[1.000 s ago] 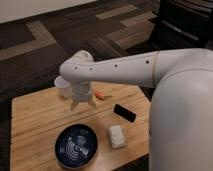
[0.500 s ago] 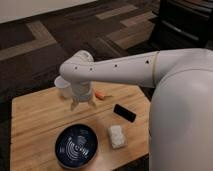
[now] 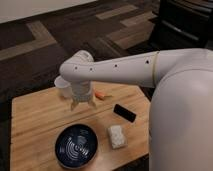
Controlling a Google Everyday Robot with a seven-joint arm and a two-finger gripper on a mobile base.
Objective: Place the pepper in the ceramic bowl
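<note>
The pepper [image 3: 101,95] is a slim orange-red sliver lying on the wooden table [image 3: 35,125], partly hidden behind the arm's wrist. The ceramic bowl [image 3: 76,146] is wide, round and dark blue with pale line marks inside; it sits at the table's front, with nothing in it. My gripper [image 3: 83,105] hangs from the white arm over the table's middle, just left of the pepper and behind the bowl, pointing down well above the tabletop.
A small white cup [image 3: 63,86] stands at the back of the table behind the wrist. A black rectangular device [image 3: 124,112] lies to the right of the pepper. A pale sponge-like block [image 3: 116,136] lies right of the bowl. Dark carpet surrounds the table.
</note>
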